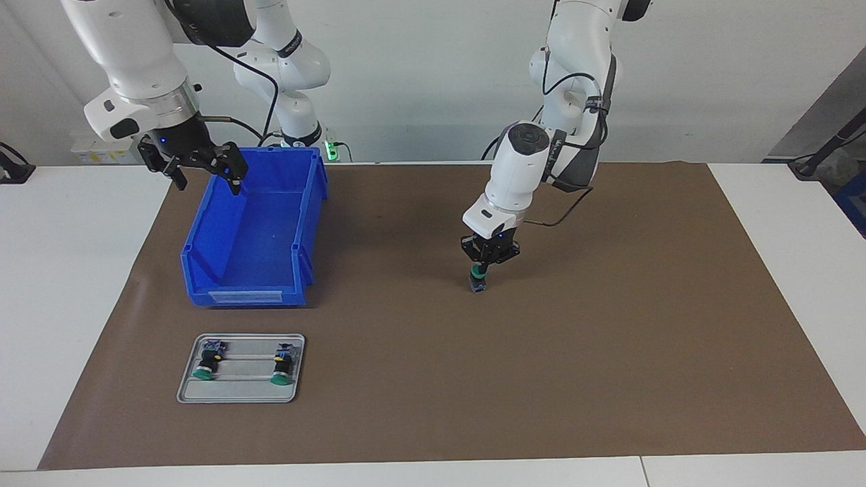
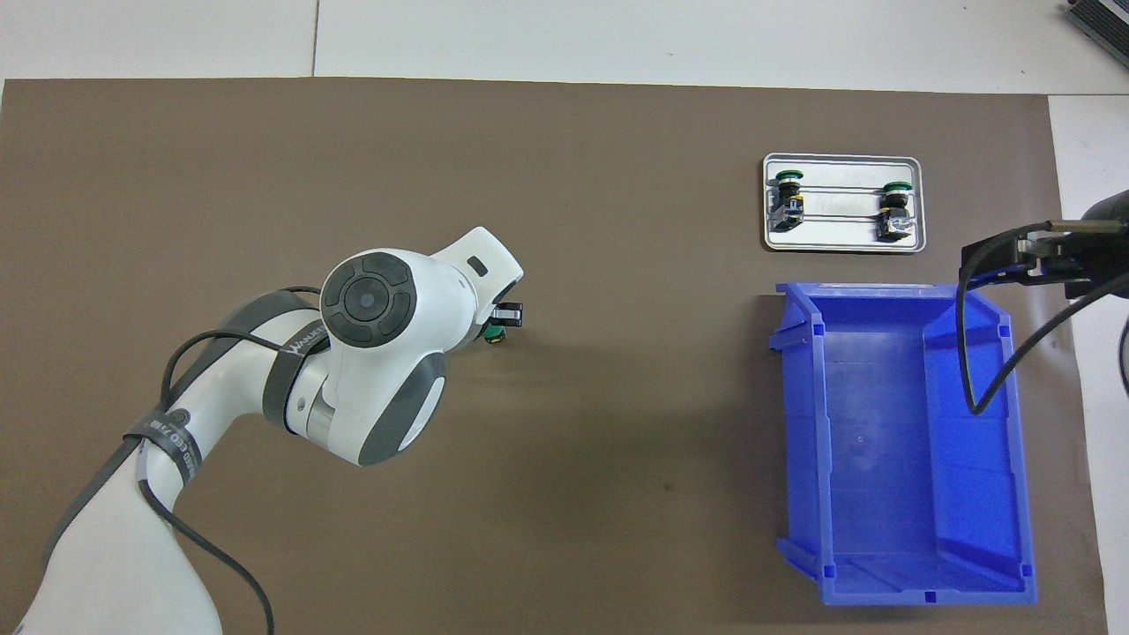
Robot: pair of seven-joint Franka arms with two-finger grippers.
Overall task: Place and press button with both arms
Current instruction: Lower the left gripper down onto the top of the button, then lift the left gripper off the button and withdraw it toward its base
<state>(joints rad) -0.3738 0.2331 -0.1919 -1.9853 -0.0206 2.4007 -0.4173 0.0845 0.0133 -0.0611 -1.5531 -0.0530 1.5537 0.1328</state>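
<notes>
Right hand (image 1: 206,172) spread wide, holding nothing, over the blue bin (image 1: 270,230) by the counter's (image 1: 433,419) edge nearest the robots, at the right arm's end. Mid-counter, left hand (image 1: 484,265) shut and empty just above the button (image 1: 478,278), upright, lower end on the brown mat (image 1: 609,338). Toward the farthest edge, a grey tray (image 1: 241,396) carrying two more buttons (image 1: 206,362).

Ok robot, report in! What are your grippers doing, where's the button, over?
Left gripper shut, empty, just above the button, upright at mat centre. Right gripper open over blue bin, waiting. Nothing in the way.
</notes>
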